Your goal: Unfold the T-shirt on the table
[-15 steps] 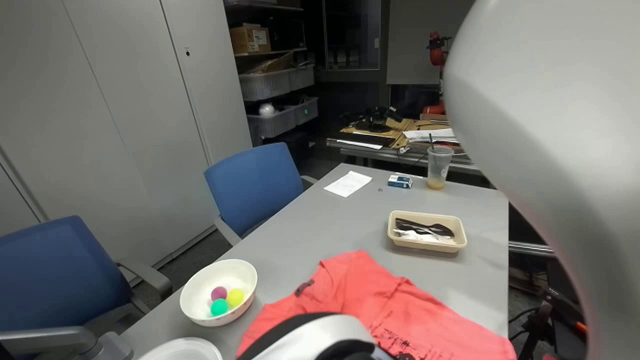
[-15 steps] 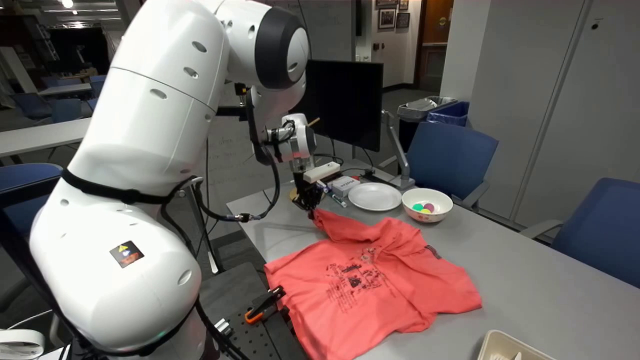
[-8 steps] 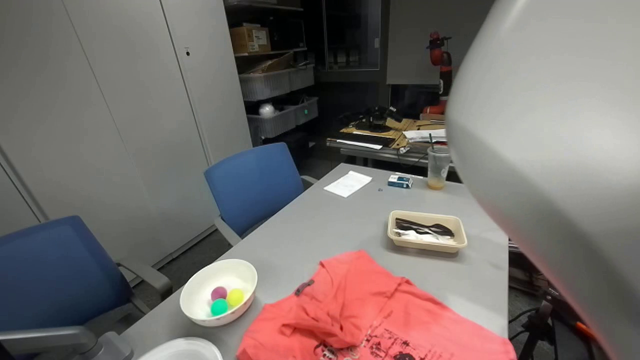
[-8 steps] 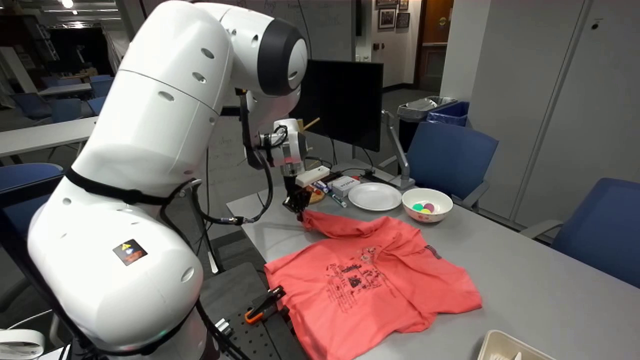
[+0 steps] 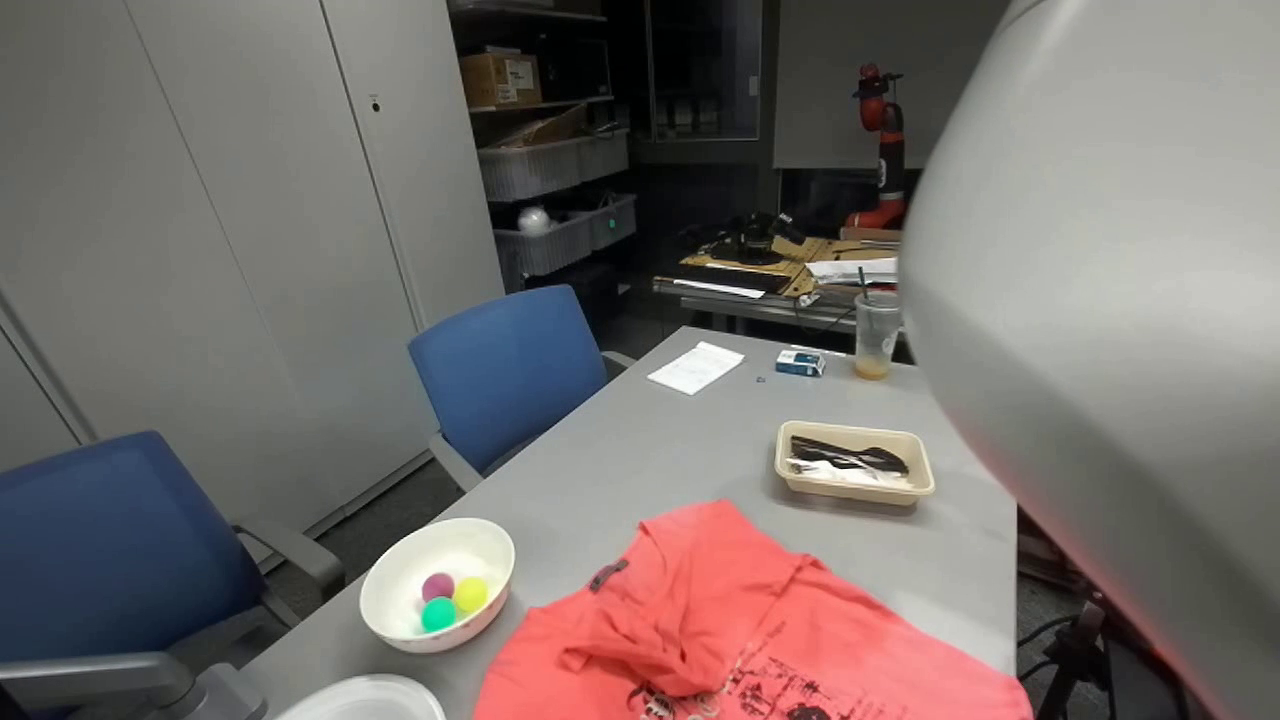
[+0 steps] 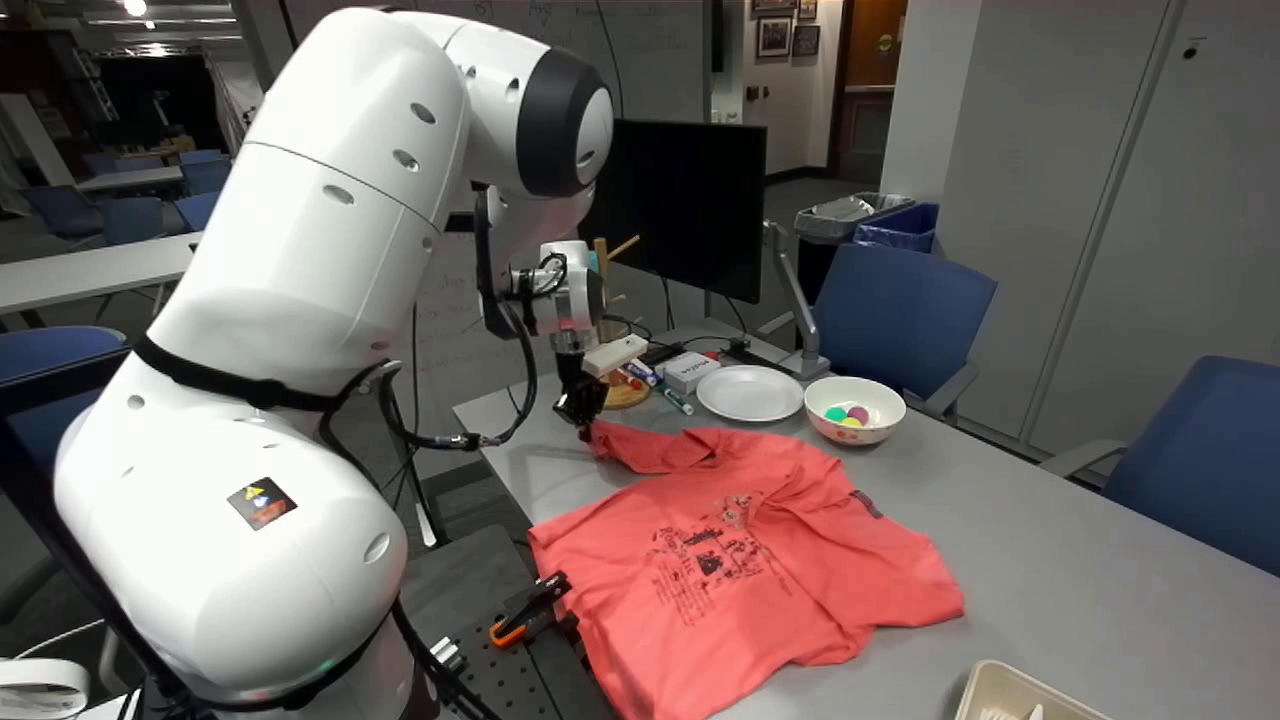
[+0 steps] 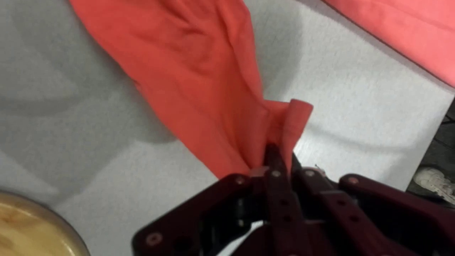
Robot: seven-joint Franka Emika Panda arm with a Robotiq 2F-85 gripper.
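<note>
A Robotiq gripper [image 7: 284,156] is pinching a coral-red T-shirt [image 6: 745,545] on a light-grey table [image 6: 1080,560].
Its dark fingers [image 7: 273,159] are clamping a bunched edge of the cloth; the rest is lying creased across the table, its dark lettering [image 6: 708,562] facing up; near the T-shirt, a white plate [image 6: 750,393] is sitting just beside a white bowl [image 5: 420,555], which is holding three small balls [image 5: 438,614]; a beige tray [image 5: 850,491] is resting well apart from the gripper.

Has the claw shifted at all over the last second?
Yes. In an exterior view the claw has moved toward the picture's left edge, farther from the unmoved white plate, drawing the pinched end of the coral-red T-shirt along.
</note>
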